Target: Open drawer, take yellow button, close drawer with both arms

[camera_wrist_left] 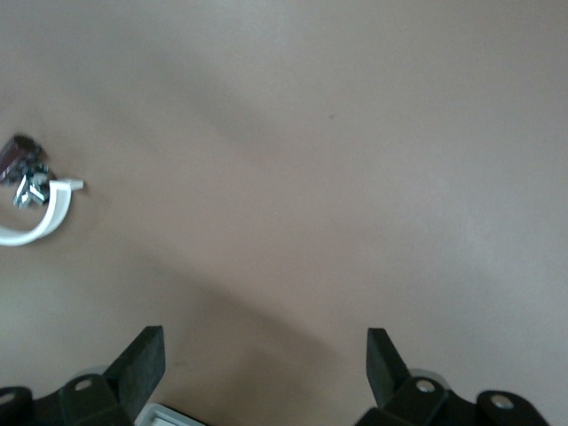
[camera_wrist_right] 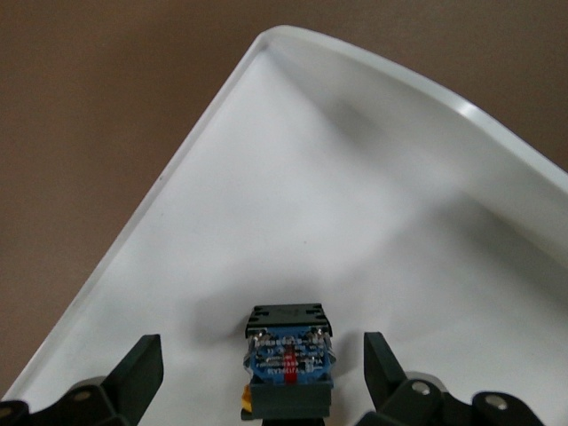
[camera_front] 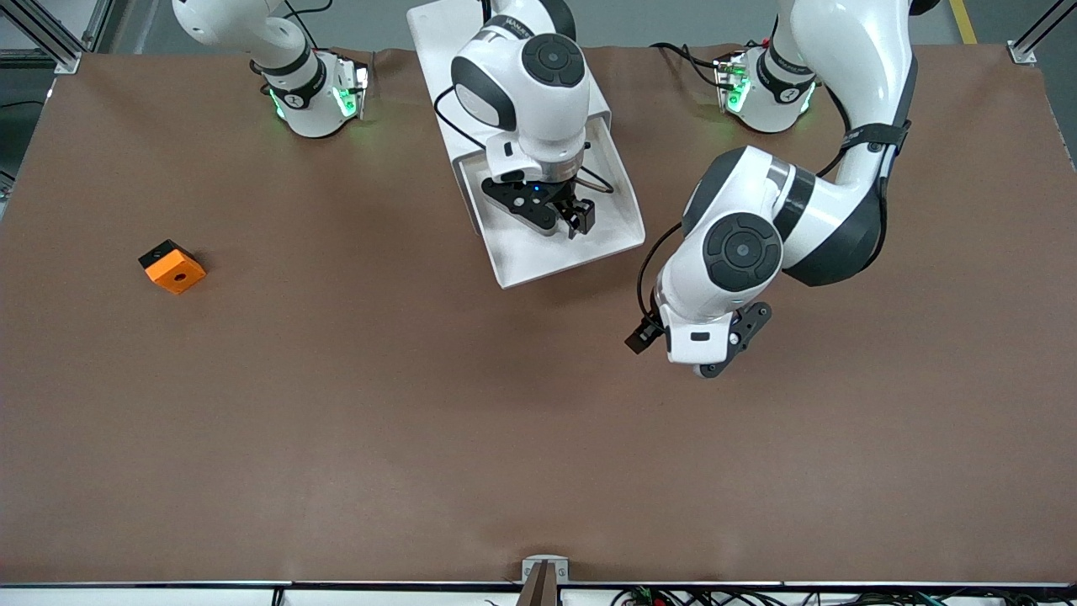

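The white drawer (camera_front: 538, 257) stands pulled out of the white cabinet (camera_front: 437, 50) toward the front camera. My right gripper (camera_front: 572, 217) hangs over the drawer with its fingers pointing down into it. In the right wrist view the button (camera_wrist_right: 288, 359) lies on the drawer floor (camera_wrist_right: 355, 177). It shows a black body, a blue label and a sliver of orange-yellow cap. It sits between the fingers of my right gripper (camera_wrist_right: 262, 355), which is open with a gap on each side. My left gripper (camera_front: 702, 341) hovers open over bare table beside the drawer, toward the left arm's end. The left wrist view shows that gripper (camera_wrist_left: 264, 342) holding nothing.
An orange block with a black side (camera_front: 172, 266) lies on the brown table toward the right arm's end. In the left wrist view a white arc (camera_wrist_left: 44, 217) with small black parts (camera_wrist_left: 22, 164) rests on the table.
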Controlling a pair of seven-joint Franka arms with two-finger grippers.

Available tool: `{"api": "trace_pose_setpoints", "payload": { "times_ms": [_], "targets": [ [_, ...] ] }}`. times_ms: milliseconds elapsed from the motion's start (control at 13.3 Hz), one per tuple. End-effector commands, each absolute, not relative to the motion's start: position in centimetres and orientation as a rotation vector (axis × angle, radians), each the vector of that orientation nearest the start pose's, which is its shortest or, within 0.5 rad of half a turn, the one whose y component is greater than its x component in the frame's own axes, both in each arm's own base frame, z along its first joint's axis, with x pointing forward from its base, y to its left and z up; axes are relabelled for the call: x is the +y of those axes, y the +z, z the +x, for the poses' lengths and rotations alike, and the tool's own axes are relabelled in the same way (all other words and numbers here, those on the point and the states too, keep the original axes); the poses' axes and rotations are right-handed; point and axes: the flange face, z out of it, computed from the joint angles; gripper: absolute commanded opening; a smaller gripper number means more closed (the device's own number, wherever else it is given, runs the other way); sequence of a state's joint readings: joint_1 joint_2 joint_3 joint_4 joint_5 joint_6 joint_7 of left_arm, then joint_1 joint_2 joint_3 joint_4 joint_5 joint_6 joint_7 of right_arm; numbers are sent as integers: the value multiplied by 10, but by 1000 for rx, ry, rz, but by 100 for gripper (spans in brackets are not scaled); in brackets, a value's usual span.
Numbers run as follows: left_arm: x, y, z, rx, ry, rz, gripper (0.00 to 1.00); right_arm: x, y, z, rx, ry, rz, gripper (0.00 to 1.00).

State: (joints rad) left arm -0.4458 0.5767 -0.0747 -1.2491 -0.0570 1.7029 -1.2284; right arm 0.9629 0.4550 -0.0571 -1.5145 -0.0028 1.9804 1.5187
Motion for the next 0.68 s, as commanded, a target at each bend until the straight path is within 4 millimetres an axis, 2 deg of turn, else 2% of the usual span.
{"api": "trace_pose_setpoints", "payload": {
  "times_ms": [0, 75, 301, 602],
  "targets": [
    [-353, 415, 604, -917, 229, -2952, 100, 549, 404, 421, 874, -50, -3019, 97],
    [-357, 406, 600, -878, 226, -2954, 100, 549, 403, 420, 866, -47, -3022, 83],
    [-370, 386, 588, -798, 221, -2977, 100, 548, 403, 421, 835, -43, -3030, 0],
    [-372, 372, 578, -745, 192, -3026, 100, 549, 403, 420, 829, -45, -3032, 0]
  ]
}}
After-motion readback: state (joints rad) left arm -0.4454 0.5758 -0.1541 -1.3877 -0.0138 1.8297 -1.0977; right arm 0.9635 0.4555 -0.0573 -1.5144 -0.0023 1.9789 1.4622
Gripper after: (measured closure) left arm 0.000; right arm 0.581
